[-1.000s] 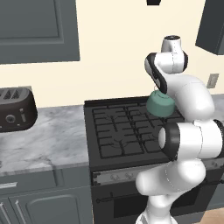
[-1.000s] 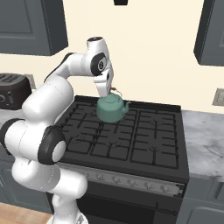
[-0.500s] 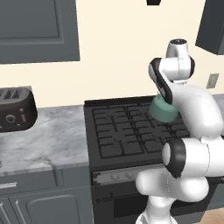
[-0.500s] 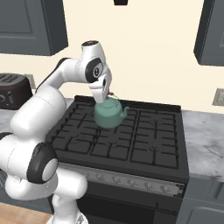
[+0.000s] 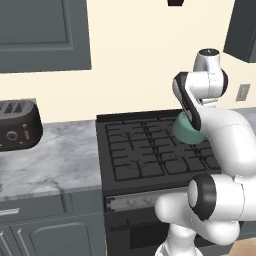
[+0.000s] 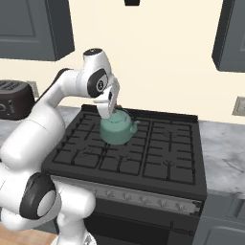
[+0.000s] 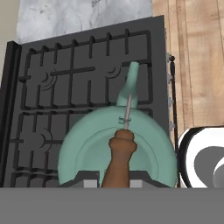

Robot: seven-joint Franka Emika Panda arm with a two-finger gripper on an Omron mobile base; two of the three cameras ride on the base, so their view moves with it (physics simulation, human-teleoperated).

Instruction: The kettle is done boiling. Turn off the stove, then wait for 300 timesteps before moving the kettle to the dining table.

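Directly under the pincer (image 6: 109,111) hangs the kettle (image 6: 116,129), its handle clamped, above the stove (image 6: 158,158).

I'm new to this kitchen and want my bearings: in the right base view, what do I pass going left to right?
Toaster → gripper → kettle on the stove → marble counter → wall socket.

arm (image 6: 45,119): glossy white rounded links | joints: dark grey bands | base: white, bulbous
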